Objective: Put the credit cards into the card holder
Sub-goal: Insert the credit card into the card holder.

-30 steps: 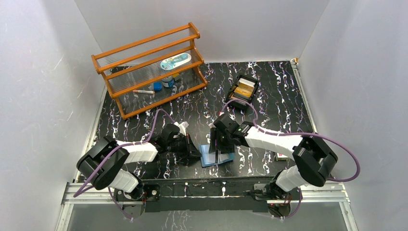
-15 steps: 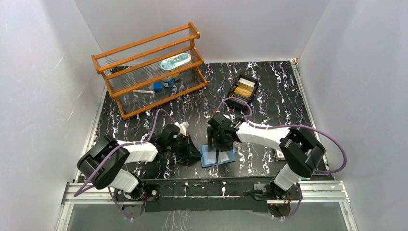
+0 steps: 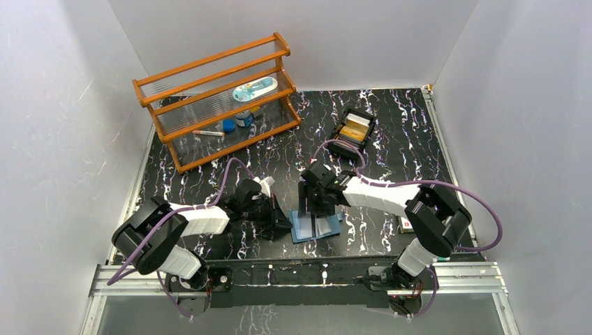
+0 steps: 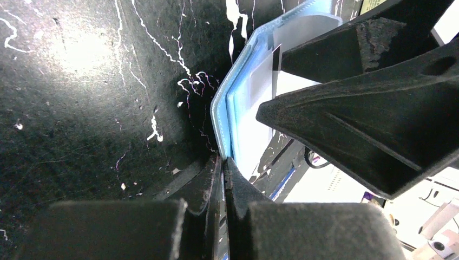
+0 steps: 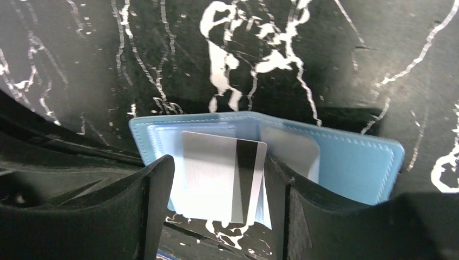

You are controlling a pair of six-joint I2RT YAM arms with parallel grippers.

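**A:** Where do things stand, biggest first?

**B:** On the table [image 3: 391,139] the card holder [image 5: 352,162] lies open at six o'clock, between the two arms. The black tray [image 3: 336,139] holding more credit cards [image 3: 354,125] sits off at its one o'clock.

**A:** And the grippers?

**B:** The left gripper [image 4: 223,162] is pinched tight on the holder's edge, pinning it down. The right gripper [image 5: 218,165] hangs over the holder, jaws apart either side of a pale card [image 5: 208,173] (stripe side up), clamping nothing. Whether that card sits in a slot cannot be told.

**A:** How should it finish well?

**B:** Probably by nudging the card along the slot line while the left pinch stops the holder from sliding. The right arm reaches in from three o'clock with its wrist bent down, and the left lies low from nine.
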